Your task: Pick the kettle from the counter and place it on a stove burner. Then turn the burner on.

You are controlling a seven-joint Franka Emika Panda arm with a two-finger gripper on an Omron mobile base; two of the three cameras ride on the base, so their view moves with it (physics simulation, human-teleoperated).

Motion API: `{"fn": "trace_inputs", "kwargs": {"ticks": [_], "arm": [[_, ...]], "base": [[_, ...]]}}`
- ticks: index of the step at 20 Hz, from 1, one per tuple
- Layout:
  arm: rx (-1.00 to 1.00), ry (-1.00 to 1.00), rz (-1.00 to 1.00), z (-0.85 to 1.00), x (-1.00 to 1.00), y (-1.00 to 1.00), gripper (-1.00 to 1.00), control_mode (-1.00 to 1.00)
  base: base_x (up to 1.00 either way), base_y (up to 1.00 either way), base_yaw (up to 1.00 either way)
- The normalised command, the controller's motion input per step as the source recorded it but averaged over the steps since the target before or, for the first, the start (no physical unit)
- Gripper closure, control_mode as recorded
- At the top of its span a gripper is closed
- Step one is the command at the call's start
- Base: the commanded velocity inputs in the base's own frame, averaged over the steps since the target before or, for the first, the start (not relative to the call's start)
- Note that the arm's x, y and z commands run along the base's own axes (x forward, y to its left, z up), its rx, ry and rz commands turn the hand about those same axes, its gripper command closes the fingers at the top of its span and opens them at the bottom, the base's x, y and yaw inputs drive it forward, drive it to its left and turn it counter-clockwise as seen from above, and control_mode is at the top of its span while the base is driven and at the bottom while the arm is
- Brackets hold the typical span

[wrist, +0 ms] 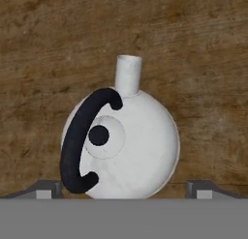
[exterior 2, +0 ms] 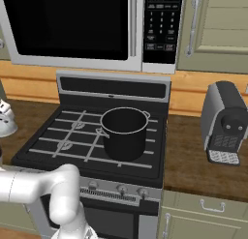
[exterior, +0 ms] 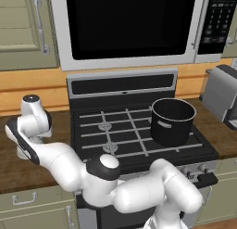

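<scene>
Far left in the left base view, the white arm bends down over the dark brown wood-grain counter (exterior: 9, 170) beside the stove. The hand view looks straight down there on the small, squat, white-silver dome-shaped kettle (wrist: 128, 146), seen from above on the wood. Its short spout points to twelve o'clock, its thin black arched handle (wrist: 77, 143) curves over the nine o'clock side of the body, and a dark knob sits on the round lid. The gripper (wrist: 123, 188) hangs right over the kettle with jaws spread wide, one grey fingertip (wrist: 44, 189) at about eight o'clock of the kettle and the other at about four o'clock, each clear of the body; nothing is grasped. In the right base view a bit of the kettle (exterior 2: 5, 119) shows at the nine o'clock edge, on the counter left of the stove.

Next comes the black stovetop (exterior: 92, 130) with pale thin grate bars, and a small round grey ringed stove burner (exterior: 110, 147) on its near left. A big black cylindrical pot (exterior: 172, 121) stands on the right half. A silver-framed microwave (exterior: 125, 24) hangs above. At three o'clock a grey and black coffee machine (exterior 2: 224, 124) stands on the counter.
</scene>
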Motion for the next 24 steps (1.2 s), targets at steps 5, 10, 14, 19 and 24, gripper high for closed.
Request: {"fn": "trace_inputs", "kwargs": {"ticks": [5, 10, 14, 19, 24], "arm": [[0.00, 0.00, 0.00, 0.00, 0.08, 0.03, -1.00, -1.00], [0.00, 0.00, 0.00, 0.00, 0.00, 0.09, -1.00, -1.00], [0.00, 0.00, 0.00, 0.00, -0.10, 0.23, -1.00, -1.00], [0.00, 0.00, 0.00, -0.07, 0.04, 0.19, -1.00, -1.00], [0.00, 0.00, 0.00, -0.24, 0.20, 0.06, -1.00, -1.00]], "base": [[0.00, 0.00, 0.00], [0.00, 0.00, 0.00], [0.00, 0.00, 0.00], [0.00, 0.00, 0.00], [0.00, 0.00, 0.00]]}}
